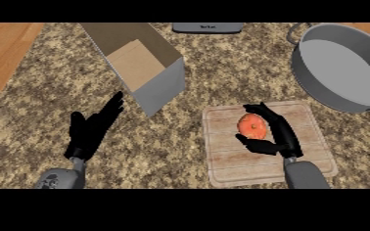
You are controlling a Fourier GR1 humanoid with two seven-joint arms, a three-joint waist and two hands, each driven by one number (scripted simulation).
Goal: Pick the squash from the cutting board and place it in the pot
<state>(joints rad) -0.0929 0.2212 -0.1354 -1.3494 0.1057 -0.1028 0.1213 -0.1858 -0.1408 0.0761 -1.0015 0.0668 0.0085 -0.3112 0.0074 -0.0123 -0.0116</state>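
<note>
Presently: squash (251, 125), orange, on cutting board (267, 144); right hand (278, 136) curled round it, fingers and thumb enclosing. Left hand (90, 127) open, resting at bench left. Advice: secure hold, lift straight, carry up-right to grey pot (334, 68), release low inside.

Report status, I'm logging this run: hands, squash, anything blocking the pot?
Right hand curled round squash, on cutting board. Left hand open, resting at left. Pot upper right, path unobstructed; open box off to left.

I see bare bench (239, 73) between cutting board (269, 144) and pot (336, 66) at upper right; the box (141, 63) sits well left.
</note>
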